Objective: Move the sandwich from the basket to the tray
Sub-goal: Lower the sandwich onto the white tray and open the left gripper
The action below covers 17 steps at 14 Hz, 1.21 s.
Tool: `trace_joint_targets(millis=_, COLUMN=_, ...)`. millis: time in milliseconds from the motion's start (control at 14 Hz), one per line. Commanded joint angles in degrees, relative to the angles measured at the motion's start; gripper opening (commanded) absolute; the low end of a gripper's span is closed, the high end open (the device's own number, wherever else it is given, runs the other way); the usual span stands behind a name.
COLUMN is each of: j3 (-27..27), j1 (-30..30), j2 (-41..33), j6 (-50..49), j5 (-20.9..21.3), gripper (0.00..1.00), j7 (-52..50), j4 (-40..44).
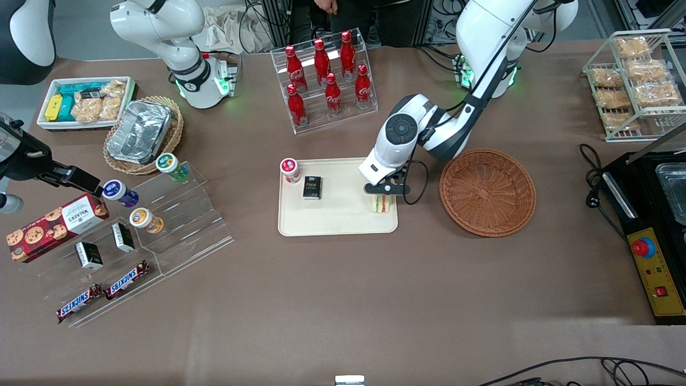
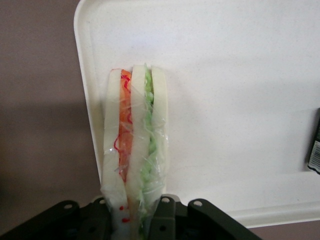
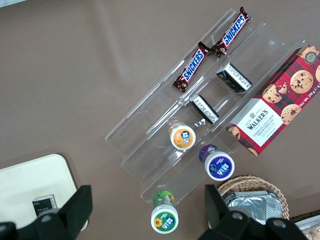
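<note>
The sandwich (image 1: 381,204), a wrapped wedge of white bread with orange-red and green layers, stands on its edge at the tray's end nearest the basket. The left arm's gripper (image 1: 387,190) is right above it and shut on it. In the left wrist view the sandwich (image 2: 134,145) runs out from between the black fingers (image 2: 165,215), over the tray's rim. The cream-beige tray (image 1: 343,217) also shows in the left wrist view (image 2: 240,100). The reddish-brown wicker basket (image 1: 487,192) lies beside the tray toward the working arm's end, with nothing in it.
A red-lidded cup (image 1: 290,170) and a black box (image 1: 312,187) sit on the tray. A rack of red bottles (image 1: 326,80) stands farther from the camera. An acrylic shelf of snacks (image 1: 134,236), a foil pan in a tan basket (image 1: 142,134) and a white bin (image 1: 86,102) lie toward the parked arm's end.
</note>
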Motion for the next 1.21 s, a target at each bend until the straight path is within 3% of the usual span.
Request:
trace_joint_targets(millis=0, j3=1.99, j1=-1.84, j2=-0.09, j6=0.65, j5=2.49, gripper=0.08, j7=-1.91, j4=-0.11)
trace_joint_targets(millis=71, j3=2.0, j1=-1.84, j2=-0.01, j6=0.65, j5=2.76, gripper=0.71, j7=-2.0, j4=-0.02)
trace_joint_targets(millis=143, j3=2.0, j1=-1.84, j2=0.26, j6=0.65, j5=3.03, gripper=0.99, j7=-1.92, j4=0.06)
trace_joint_targets(millis=643, j3=2.08, j1=-1.58, j2=-0.79, j6=-0.31, j5=4.87, gripper=1.0, j7=-1.47, j4=1.9)
trace_joint_targets(millis=929, j3=2.52, j1=0.7, j2=-5.35, j6=-13.11, j5=4.79, gripper=1.0, j7=-1.3, j4=11.72)
trace_joint_targets(millis=1143, j3=2.08, j1=6.58, j2=-10.53, j6=-21.74, j5=4.17, gripper=1.0, j7=1.06, j4=16.32)
